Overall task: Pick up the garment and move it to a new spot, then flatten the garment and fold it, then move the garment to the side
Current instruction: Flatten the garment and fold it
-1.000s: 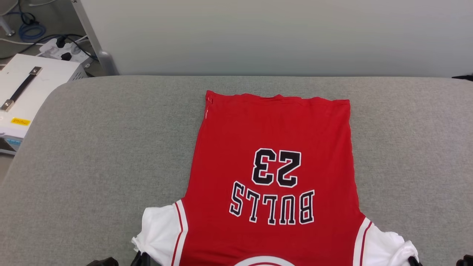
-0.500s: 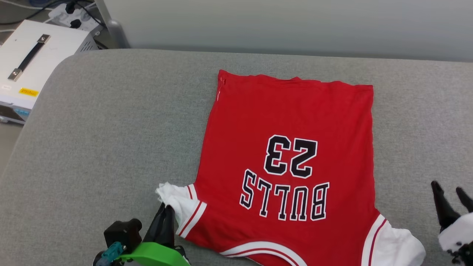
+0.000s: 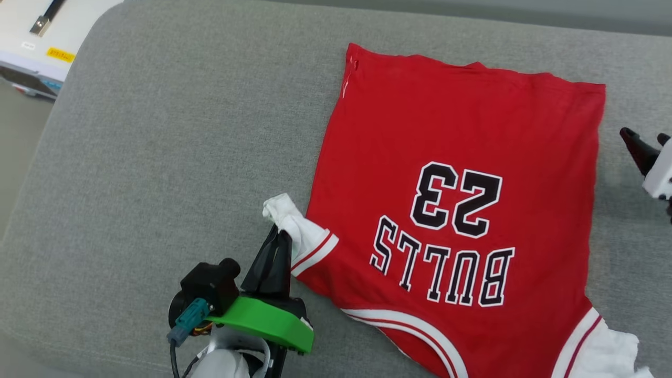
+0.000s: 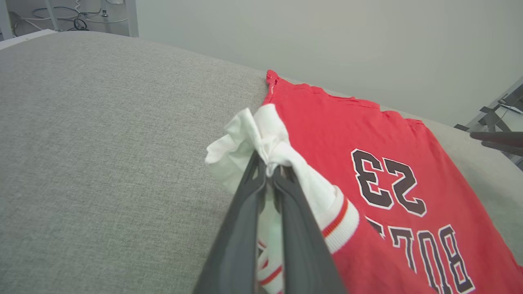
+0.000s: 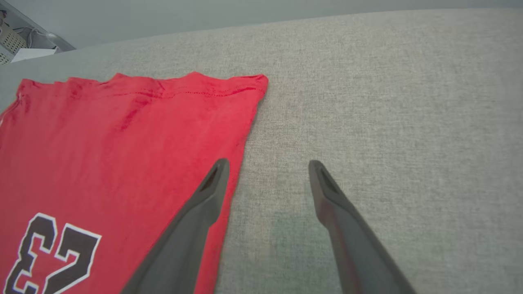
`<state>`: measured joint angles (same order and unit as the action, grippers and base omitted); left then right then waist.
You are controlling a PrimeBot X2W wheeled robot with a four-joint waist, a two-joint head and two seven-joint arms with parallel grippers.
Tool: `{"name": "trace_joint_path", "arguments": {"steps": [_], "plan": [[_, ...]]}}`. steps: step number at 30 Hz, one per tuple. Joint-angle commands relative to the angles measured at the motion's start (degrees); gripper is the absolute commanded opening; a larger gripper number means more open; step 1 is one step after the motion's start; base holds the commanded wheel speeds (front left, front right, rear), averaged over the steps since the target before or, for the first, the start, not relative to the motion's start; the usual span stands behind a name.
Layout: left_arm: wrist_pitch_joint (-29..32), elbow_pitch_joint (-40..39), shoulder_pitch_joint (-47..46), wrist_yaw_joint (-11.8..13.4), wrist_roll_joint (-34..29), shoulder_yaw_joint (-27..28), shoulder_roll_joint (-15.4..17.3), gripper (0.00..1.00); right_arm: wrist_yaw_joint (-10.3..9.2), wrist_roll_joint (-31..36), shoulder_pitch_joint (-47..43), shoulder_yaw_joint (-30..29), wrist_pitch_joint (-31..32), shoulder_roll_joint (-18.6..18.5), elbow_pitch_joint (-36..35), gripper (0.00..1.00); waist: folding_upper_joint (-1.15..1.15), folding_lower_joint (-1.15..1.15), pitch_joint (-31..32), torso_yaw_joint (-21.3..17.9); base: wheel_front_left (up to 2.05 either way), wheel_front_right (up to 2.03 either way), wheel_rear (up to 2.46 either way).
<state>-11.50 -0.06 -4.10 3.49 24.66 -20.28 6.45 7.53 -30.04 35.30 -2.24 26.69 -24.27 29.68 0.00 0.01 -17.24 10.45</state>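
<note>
The red garment lies spread flat, number up, on the grey table. At its eight o'clock corner the left gripper has its fingers pinched tight on the bunched white sleeve. At three o'clock the right gripper hovers beside the cloth, fingers spread wide, empty.
</note>
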Motion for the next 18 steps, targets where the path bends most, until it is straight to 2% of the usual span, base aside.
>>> {"name": "trace_joint_path", "arguments": {"steps": [1, 6, 10, 14, 18], "plan": [[-0.53, -0.21, -1.78, -0.38, -0.5, -0.32, -0.51, 0.0, -0.04, -0.09, 2.89, 0.76, 1.63, -0.87, 2.25, 1.0, 0.0, -0.01, -4.22, 3.84, 0.0, 0.0, 0.0], [-1.4, -0.53, -3.8, -0.76, -0.31, -1.41, -1.49, 0.0, -0.04, 0.17, 11.33, 3.82, 5.91, -2.5, 8.69, 1.0, 0.0, -0.01, -7.07, 5.79, 0.0, 0.0, 0.0], [-1.89, -0.65, -5.22, -1.15, 0.14, -1.87, -1.96, 0.0, -0.04, 1.02, 16.72, 5.22, 6.66, -3.59, 12.64, 1.0, 0.0, -0.01, -9.56, 6.91, 0.0, 0.0, 0.0], [-2.33, -0.8, -6.36, -1.25, 0.3, -2.12, -2.28, 0.0, -0.04, 2.0, 20.01, 6.75, 6.34, -4.26, 16.38, 1.0, 0.0, -0.01, -11.36, 7.69, 0.0, 0.0, 0.0], [-2.68, -0.19, -6.52, -1.24, 0.34, -2.17, -2.43, 0.0, -0.04, 1.96, 19.61, 10.76, 11.08, -3.79, 20.68, 1.0, 0.0, -0.01, -11.59, 7.86, 0.0, 0.0, 0.0]]}}
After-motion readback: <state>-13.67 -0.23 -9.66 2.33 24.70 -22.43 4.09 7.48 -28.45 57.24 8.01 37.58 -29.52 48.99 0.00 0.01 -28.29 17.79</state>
